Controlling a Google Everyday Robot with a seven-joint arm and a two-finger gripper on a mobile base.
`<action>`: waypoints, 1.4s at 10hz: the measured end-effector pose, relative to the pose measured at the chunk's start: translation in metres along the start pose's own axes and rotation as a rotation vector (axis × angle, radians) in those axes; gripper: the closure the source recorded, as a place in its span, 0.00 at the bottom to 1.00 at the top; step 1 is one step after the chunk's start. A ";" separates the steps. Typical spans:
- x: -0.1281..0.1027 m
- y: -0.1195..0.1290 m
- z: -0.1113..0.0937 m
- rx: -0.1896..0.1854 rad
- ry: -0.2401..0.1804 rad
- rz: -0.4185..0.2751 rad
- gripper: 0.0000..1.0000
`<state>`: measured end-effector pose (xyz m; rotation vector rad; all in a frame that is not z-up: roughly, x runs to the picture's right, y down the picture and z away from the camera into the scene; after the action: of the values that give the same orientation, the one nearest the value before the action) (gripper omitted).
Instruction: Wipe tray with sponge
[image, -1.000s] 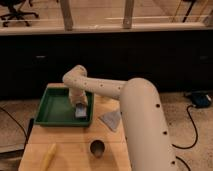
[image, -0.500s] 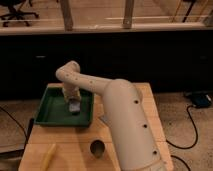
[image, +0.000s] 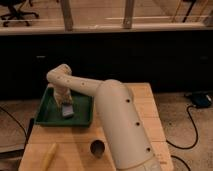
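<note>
A green tray (image: 46, 116) sits on the left side of a wooden table. A grey-blue sponge (image: 67, 111) lies flat on the tray floor, right of its middle. My gripper (image: 64, 102) reaches down from the white arm (image: 115, 120) and stands right over the sponge's far edge, touching or pressing it. The arm stretches from the lower right across the table to the tray.
A yellow banana-like object (image: 48, 155) lies at the table's front left. A dark cup (image: 96, 148) stands near the front middle, partly beside the arm. The wooden table (image: 150, 120) extends to the right. A black cable (image: 192, 125) runs on the floor at right.
The arm has swung left across the tray, and the gripper with the sponge has moved left and a little nearer over the tray floor.
</note>
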<state>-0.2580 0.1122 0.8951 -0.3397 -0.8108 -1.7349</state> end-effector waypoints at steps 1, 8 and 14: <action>-0.010 -0.002 -0.003 0.001 0.001 -0.004 1.00; -0.033 0.060 -0.023 -0.032 0.038 0.126 1.00; 0.021 0.075 -0.019 -0.030 0.052 0.143 1.00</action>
<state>-0.1916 0.0746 0.9202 -0.3625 -0.7062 -1.6168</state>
